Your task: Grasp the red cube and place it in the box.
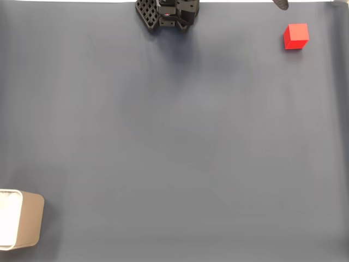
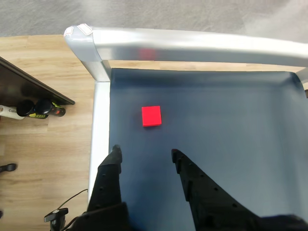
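The red cube [image 1: 296, 36] sits on the dark blue mat near the top right corner of the fixed view. At the bottom left edge of that view stands the beige box [image 1: 31, 219], white inside and partly cut off by the frame. My black arm [image 1: 169, 13] just shows at the top right, close to the cube. In the wrist view my gripper [image 2: 146, 154] is open with nothing between its fingers. There the cube [image 2: 151, 116] lies flat on the mat just beyond the fingertips, roughly in line with the gap.
A silver metal rail [image 2: 192, 43] borders the mat's far and left edges in the wrist view, with wooden floor and some bottles [image 2: 38, 108] beyond it. The tip of my gripper pokes in at the fixed view's top right.
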`<state>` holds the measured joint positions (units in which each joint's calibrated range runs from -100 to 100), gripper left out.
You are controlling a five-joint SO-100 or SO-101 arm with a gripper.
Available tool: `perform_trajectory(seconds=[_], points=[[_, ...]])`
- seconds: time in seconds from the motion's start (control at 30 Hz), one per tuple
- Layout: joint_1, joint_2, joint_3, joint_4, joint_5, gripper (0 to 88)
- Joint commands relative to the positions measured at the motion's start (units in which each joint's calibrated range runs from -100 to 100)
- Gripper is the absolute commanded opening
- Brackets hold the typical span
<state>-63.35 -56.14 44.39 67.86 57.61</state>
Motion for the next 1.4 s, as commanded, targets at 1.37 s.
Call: perform_trajectory(seconds=[1.37], points=[[3.20, 12.56, 14.18, -26.63, 1.42, 33.1]])
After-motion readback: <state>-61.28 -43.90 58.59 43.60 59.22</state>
